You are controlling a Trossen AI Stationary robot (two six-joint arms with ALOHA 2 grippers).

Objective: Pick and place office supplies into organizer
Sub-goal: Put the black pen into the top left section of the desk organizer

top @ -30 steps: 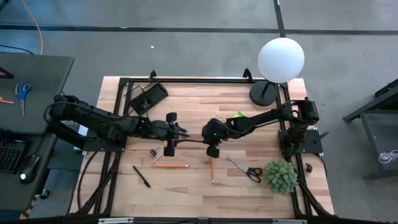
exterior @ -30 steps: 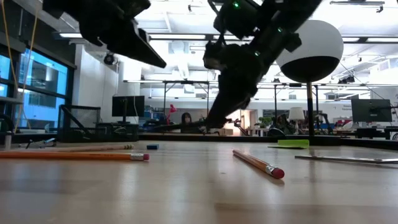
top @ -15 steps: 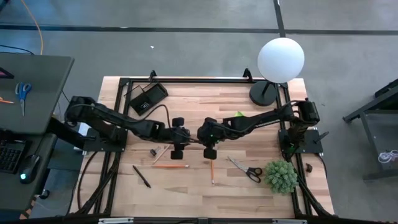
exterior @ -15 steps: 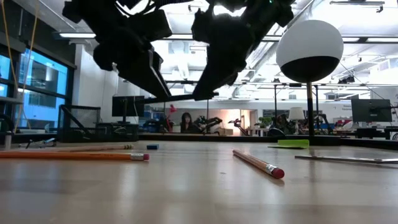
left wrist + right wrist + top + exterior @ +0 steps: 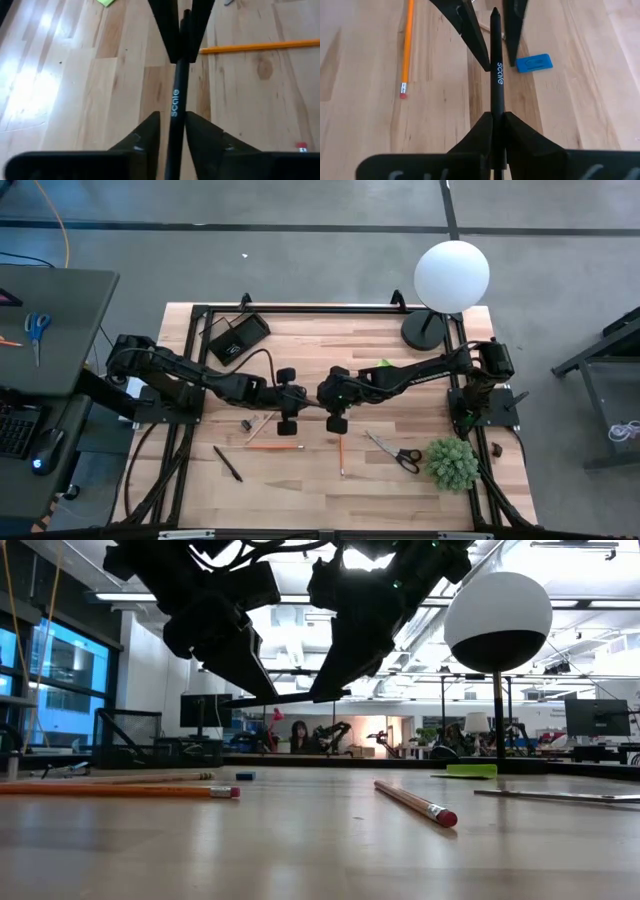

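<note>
Mid-air handoff at table center: right gripper (image 5: 492, 116) is clamped on a slim, glossy black pen (image 5: 496, 75), while the left gripper (image 5: 172, 122) straddles it from 9 o'clock, fingers not quite pinching. Risk: that slick barrel slips if the right lets go early. Organizer (image 5: 236, 338) sits at 10 o'clock.

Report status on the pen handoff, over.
Right end effector shut on black pen, held above the table. Left end effector around the pen's other end, grip unconfirmed. Organizer at far left corner, path clear.
</note>
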